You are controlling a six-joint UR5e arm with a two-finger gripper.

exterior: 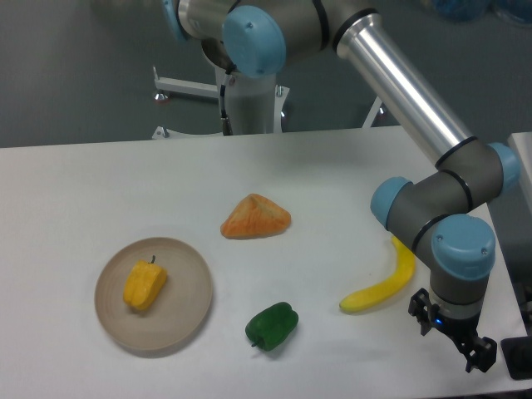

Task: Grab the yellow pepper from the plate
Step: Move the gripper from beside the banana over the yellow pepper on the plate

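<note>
Clearly, the black two-finger pincer [470,347] hung far right of the small blocky yellow pepper [145,285], which lay on the round beige plate [187,316]; whether its fingers stood spread I could not tell. The pepper looked light, smooth, perhaps slippery; gripping its broad flanks seemed safest.

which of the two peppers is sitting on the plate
The yellow pepper. It lies on the plate, while the green pepper sits on the bare table to the plate's right.

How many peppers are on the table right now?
2. The yellow pepper lies on the plate at the left. The green pepper sits on the table just right of the plate. None appear hidden.
</note>
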